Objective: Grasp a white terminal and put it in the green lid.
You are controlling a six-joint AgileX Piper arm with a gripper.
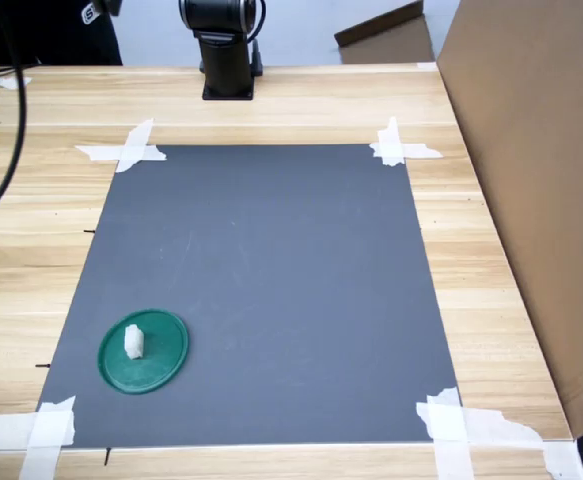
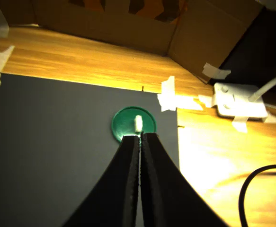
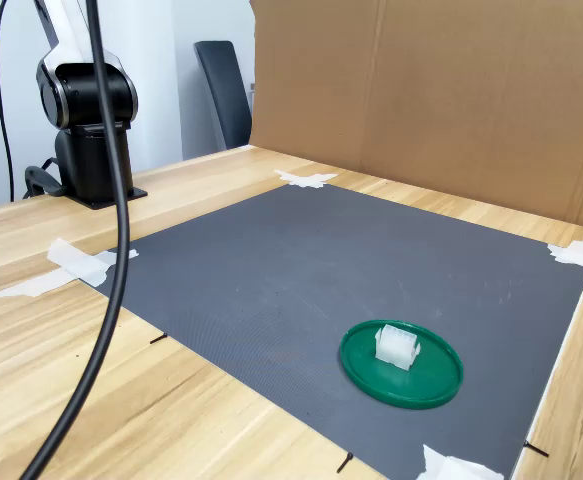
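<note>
The white terminal stands inside the dark green lid, a little off its middle. The lid lies on the grey mat near the first exterior view's lower left corner. In the wrist view my gripper hangs high above the mat, its two black fingers pressed together with nothing between them, tips pointing toward the lid. The first exterior view shows just an edge of the gripper, at the top; in the second only the arm's base appears.
The grey mat is taped at its corners to a wooden table. A cardboard wall stands along one side. A black cable hangs in front of the second exterior view. A white power strip lies off the mat.
</note>
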